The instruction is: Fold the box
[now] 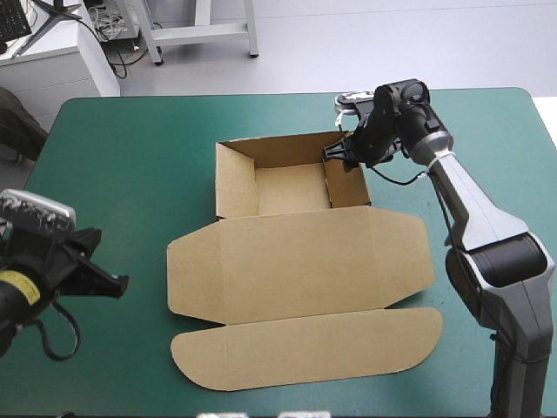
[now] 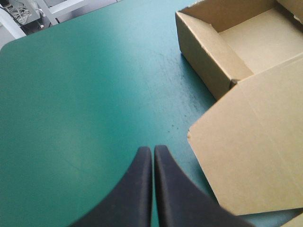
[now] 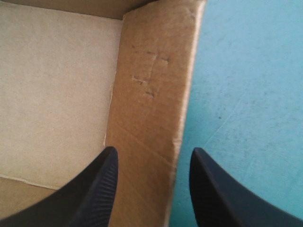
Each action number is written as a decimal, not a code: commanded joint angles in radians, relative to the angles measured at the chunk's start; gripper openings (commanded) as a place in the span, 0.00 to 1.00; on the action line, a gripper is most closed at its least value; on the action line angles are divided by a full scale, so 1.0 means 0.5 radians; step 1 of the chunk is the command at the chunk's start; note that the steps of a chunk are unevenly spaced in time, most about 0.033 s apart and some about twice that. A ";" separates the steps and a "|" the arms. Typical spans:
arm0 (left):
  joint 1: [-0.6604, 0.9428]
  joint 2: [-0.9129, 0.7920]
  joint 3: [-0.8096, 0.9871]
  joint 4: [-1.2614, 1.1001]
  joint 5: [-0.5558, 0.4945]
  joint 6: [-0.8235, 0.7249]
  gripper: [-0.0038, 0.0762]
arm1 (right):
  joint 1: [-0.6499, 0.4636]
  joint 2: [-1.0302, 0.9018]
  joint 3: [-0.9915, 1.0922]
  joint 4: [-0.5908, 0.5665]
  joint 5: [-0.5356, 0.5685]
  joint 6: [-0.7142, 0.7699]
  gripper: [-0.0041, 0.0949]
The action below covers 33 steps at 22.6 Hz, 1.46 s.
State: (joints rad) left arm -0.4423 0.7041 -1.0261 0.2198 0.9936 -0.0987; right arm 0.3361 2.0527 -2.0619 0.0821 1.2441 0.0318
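The brown box (image 1: 296,261) lies mid-table as an open tray (image 1: 291,187), its walls raised and its lid flat toward the near edge with a rounded flap (image 1: 305,348). My right gripper (image 1: 341,155) is open at the tray's right wall (image 3: 151,94), one finger inside over the tray floor (image 3: 57,85) and the other outside over the cover. My left gripper (image 1: 117,285) is shut with nothing in it, high over the table's left side. It (image 2: 152,149) points toward the lid's left flap (image 2: 255,142), apart from it.
Bare teal-green cover (image 2: 75,94) stretches between my left gripper and the box's left side. More cover (image 3: 246,94) lies right of the tray's wall. The table's far edge (image 1: 287,94) runs a short way behind the tray.
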 commanded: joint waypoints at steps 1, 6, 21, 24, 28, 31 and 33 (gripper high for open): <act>-0.006 -0.236 0.263 0.016 -0.293 -0.112 0.04 | -0.006 0.002 -0.045 0.045 0.021 -0.022 0.49; -0.006 -0.767 0.911 0.017 -0.569 -0.224 0.04 | -0.006 0.146 -0.045 0.057 0.021 0.055 0.31; -0.006 -1.259 1.214 0.036 -0.655 -0.274 0.04 | -0.640 0.148 -0.048 -0.429 0.021 0.011 0.02; -0.006 -1.259 1.214 0.036 -0.655 -0.274 0.04 | -0.981 0.148 -0.048 -0.425 0.021 -0.064 0.02; -0.006 -1.259 1.214 0.036 -0.655 -0.274 0.04 | -1.395 0.148 -0.048 -0.344 0.021 -0.125 0.02; -0.006 -1.259 1.214 0.036 -0.659 -0.274 0.04 | -1.594 0.148 -0.048 -0.247 0.021 -0.129 0.02; -0.006 -1.259 1.214 0.036 -0.659 -0.274 0.04 | -1.698 0.148 -0.048 -0.147 0.021 -0.148 0.02</act>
State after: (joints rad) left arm -0.4423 0.0603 -0.3971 0.2269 0.7399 -0.2264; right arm -0.4484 2.1892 -2.0610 -0.0218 1.2360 -0.0215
